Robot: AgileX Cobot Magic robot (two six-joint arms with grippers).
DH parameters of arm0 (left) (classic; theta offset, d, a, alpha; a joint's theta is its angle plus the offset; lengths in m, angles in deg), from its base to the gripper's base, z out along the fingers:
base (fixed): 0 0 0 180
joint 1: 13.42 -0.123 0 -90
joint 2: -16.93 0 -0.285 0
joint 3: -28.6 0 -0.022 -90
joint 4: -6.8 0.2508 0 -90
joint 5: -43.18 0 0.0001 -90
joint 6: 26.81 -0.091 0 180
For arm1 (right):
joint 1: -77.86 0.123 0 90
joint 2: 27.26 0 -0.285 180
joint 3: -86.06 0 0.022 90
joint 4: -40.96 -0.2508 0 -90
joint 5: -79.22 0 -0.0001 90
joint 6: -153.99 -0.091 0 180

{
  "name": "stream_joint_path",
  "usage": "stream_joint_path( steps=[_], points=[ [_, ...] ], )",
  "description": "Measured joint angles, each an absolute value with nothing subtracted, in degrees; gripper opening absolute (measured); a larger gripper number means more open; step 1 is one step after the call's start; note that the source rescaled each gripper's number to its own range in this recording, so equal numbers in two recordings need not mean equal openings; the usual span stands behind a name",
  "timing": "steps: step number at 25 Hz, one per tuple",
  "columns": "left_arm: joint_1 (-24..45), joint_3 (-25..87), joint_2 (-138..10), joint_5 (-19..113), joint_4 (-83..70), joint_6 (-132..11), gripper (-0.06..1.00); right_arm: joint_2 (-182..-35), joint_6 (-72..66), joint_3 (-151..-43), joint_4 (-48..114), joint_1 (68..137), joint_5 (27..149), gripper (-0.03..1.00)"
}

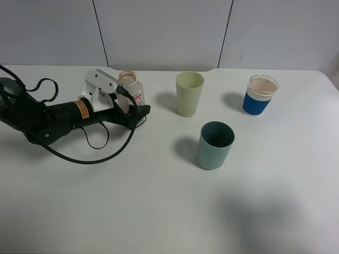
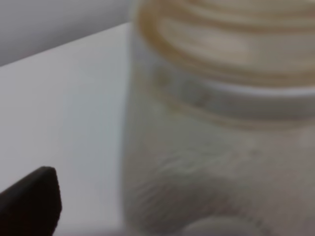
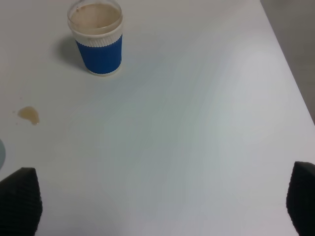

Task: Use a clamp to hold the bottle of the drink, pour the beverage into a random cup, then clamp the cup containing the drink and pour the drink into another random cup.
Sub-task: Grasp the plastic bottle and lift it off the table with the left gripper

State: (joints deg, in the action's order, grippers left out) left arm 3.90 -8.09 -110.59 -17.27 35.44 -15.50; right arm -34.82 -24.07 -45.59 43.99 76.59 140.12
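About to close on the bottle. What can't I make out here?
- Bottle: lower part hidden by left gripper in high view; wrist view too blurred to read liquid level.
- Right gripper: outside high view; only fingertip corners show in its wrist view.
- Teal cup: interior too dark to judge contents.

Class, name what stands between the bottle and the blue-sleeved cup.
The pale green tumbler stands there, apart from the bottle and the blue-sleeved cup, as the high view shows.

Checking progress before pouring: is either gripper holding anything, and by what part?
Nothing held yet: left gripper open at the bottle's body; right gripper open, empty.
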Motion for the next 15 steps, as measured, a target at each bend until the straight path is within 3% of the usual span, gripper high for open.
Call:
stream_joint_path(
  steps=[9,11,15],
  points=[
    [3.9,-7.5,-111.1,-17.6,36.5,-14.9,0.96,-34.8,-24.1,-45.6,44.0,76.6,140.1,1.0],
    [3.9,-7.5,-111.4,-17.6,36.5,-14.9,0.82,-34.8,-24.1,-45.6,44.0,76.6,140.1,1.0],
    [3.9,-7.5,-112.2,-17.6,35.4,-14.9,0.29,-34.8,-24.1,-45.6,44.0,76.6,140.1,1.0]
  ],
)
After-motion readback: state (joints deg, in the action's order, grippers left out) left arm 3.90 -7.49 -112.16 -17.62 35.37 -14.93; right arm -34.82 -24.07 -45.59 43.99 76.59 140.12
